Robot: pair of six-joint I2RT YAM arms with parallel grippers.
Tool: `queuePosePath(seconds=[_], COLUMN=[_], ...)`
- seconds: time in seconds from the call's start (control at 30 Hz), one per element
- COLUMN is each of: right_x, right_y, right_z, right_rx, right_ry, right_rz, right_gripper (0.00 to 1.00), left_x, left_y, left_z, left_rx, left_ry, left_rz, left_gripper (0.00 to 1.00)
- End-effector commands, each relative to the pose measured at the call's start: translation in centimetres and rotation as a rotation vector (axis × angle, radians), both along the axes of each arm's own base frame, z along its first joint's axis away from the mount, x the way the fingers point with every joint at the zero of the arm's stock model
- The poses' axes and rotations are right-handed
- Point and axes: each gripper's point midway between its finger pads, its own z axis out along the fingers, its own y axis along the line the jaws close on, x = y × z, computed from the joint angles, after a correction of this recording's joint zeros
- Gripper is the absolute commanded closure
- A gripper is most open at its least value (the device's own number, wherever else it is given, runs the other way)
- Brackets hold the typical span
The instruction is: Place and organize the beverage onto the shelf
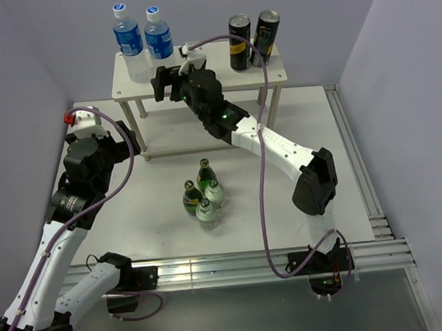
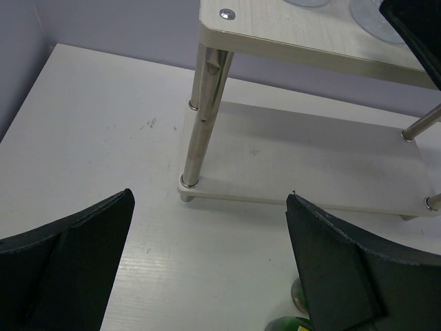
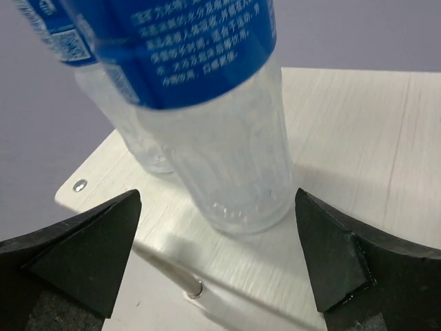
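Our right pincer (image 1: 165,82) sits released just before the right-hand plastic bottle (image 1: 158,36) on the shelf's (image 1: 272,74) top board. The left pincer (image 2: 209,207) hovers released and empty. Four glass bottles (image 1: 202,193) stand on the surface (image 1: 148,207). They look heavy, slick and breakable, so we would grip each mid-body.

On the shelf (image 1: 275,73) top, free room lies between the blue-labelled bottles (image 1: 129,40) and the cans (image 1: 240,44).
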Motion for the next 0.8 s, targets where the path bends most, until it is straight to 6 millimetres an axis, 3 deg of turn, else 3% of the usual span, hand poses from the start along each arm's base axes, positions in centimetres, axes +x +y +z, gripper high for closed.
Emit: queuePosePath(seconds=[0.0,0.23,0.3,0.33,0.37,0.43,0.5,0.53,0.57,0.6,0.63,0.67,0.73,0.77], right_x=[-1.9,-4.9,-6.1,-7.3,-7.9,-9.4,-12.3,-13.9,-15.1,-17.1,-18.5,-20.5,-22.5,-23.4], right_y=[-0.7,-2.1,-3.2,-3.9,-4.5,-5.7,-7.3,-8.4,-8.9,-8.6,-9.9,-9.7,-11.3,-11.7], right_z=[-0.4,-3.0,-3.7,-2.3,-4.0,-4.0,-4.3,-2.9,-5.3,-5.7,-4.9,-7.2,-7.7,-9.1], right_rx=[0.024,0.017,0.012,0.042,0.023,0.028,0.03,0.068,0.036,0.043,0.082,0.047,0.057,0.032], right_ry=[0.04,0.084,0.096,0.078,0.101,0.098,0.102,0.09,0.118,0.124,0.116,0.139,0.144,0.163], right_rz=[-0.009,-0.014,-0.028,-0.031,-0.049,-0.075,-0.103,-0.098,-0.102,-0.071,-0.079,-0.052,-0.067,-0.071], right_gripper=[0.0,0.0,0.0,0.0,0.0,0.0,0.0,0.0,0.0,0.0,0.0,0.0,0.0,0.0], left_x=[0.1,0.2,0.3,0.3,0.2,0.2,-0.3,-0.6,-1.0,-1.3,-1.7,-2.4,-3.4,-3.9], left_y=[0.1,0.4,0.5,0.4,0.3,-0.6,-1.6,-2.6,-3.1,-3.4,-4.1,-5.3,-6.8,-7.0], left_z=[1.3,1.2,1.3,1.1,1.1,0.9,1.1,1.1,0.9,0.7,0.5,-0.3,-1.1,-1.8], left_rx=[-0.034,-0.032,-0.032,-0.03,-0.032,-0.042,-0.061,-0.085,-0.095,-0.102,-0.112,-0.118,-0.129,-0.129], left_ry=[-0.049,-0.047,-0.047,-0.042,-0.042,-0.032,-0.018,-0.014,-0.012,-0.01,-0.007,0.005,0.019,0.029], left_rz=[0.001,0.016,0.018,0.011,0.007,-0.042,-0.102,-0.153,-0.183,-0.205,-0.237,-0.313,-0.379,-0.385], left_gripper=[0.01,0.01,0.01,0.01,0.01,0.01,0.01,0.01,0.01,0.01,0.01,0.01,0.01,0.01])
